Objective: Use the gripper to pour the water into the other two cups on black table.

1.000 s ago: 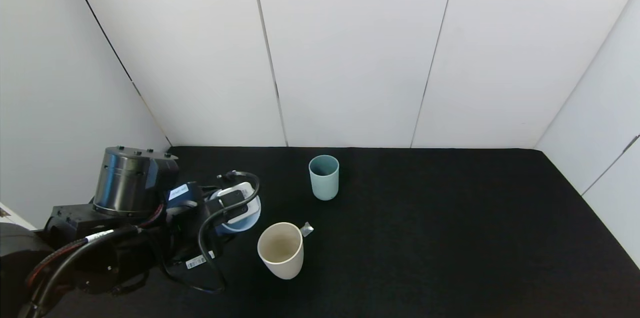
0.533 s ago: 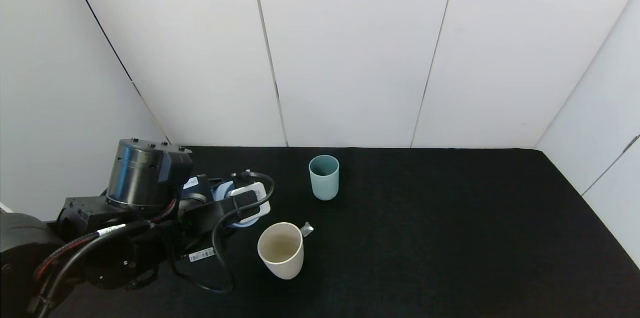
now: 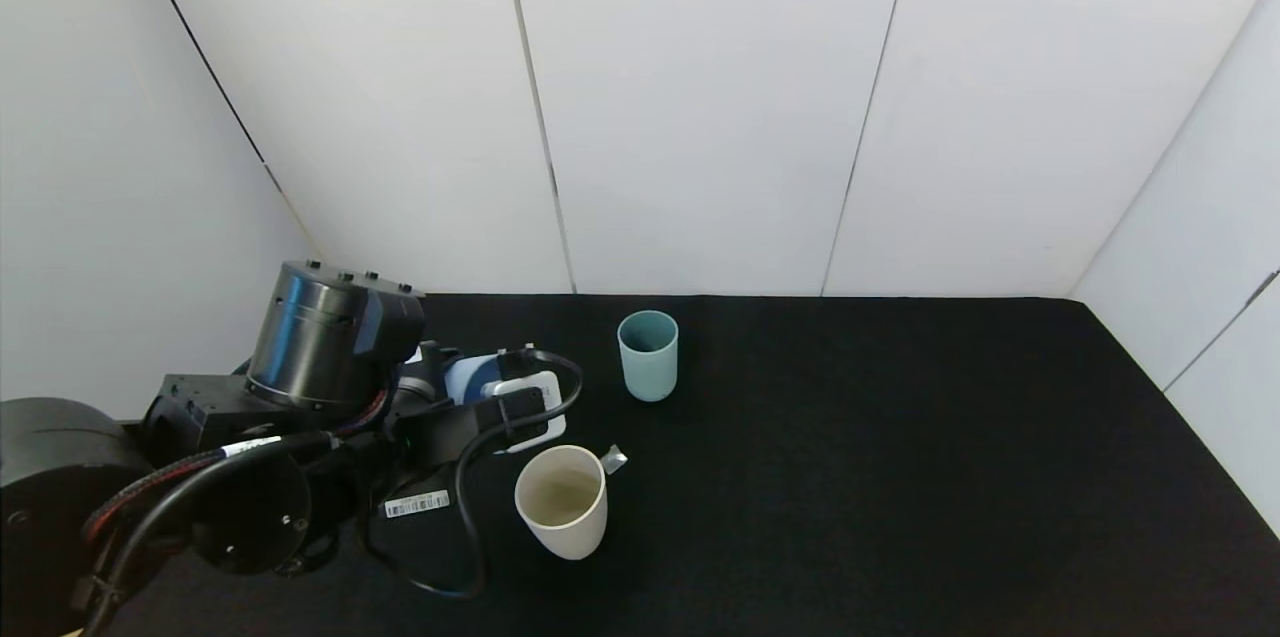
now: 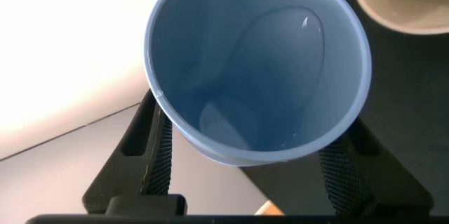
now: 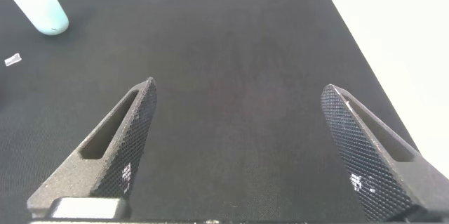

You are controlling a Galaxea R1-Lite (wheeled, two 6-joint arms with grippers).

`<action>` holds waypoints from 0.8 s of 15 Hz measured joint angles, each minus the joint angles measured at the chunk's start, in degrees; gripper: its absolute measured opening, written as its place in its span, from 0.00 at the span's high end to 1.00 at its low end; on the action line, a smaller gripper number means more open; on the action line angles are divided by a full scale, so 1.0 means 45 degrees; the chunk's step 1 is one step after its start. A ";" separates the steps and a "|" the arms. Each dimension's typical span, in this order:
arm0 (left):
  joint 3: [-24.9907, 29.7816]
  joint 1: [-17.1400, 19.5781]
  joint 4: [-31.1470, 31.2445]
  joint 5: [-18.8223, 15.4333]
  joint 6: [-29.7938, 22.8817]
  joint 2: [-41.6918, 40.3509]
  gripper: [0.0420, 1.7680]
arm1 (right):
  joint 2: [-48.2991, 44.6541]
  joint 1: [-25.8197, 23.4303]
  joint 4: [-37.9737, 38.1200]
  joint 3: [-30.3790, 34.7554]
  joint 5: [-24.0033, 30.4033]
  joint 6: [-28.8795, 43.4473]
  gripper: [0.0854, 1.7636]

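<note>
My left gripper (image 3: pixel 487 404) is shut on a light blue tumbler (image 3: pixel 467 378) and holds it above the black table (image 3: pixel 900 477), just left of the cream-white cup (image 3: pixel 561 500). In the left wrist view the tumbler (image 4: pixel 210 55) fills the frame between the two pads (image 4: pixel 158 150). It is tilted, and water (image 4: pixel 280 76) lies as a glossy pool along one inner side. The cream cup's rim (image 4: pixel 403 3) shows just beyond it. The teal-green cup (image 3: pixel 648 354) stands upright farther back. My right gripper (image 5: pixel 238 147) is open and empty over bare table.
A small silver scrap (image 3: pixel 613 459) lies on the table right behind the cream cup. White walls close the table at the back and on both sides. The teal cup (image 5: pixel 38 3) and the scrap (image 5: pixel 12 60) show far off in the right wrist view.
My left arm has carried the blue tumbler to the right and a little farther back, closer to the cream cup. Both standing cups have not moved.
</note>
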 joint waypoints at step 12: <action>-0.0412 -0.0038 -0.0016 0.0588 0.2958 0.0068 0.33 | 0.0000 0.0000 0.0000 0.0000 0.0005 0.0005 0.03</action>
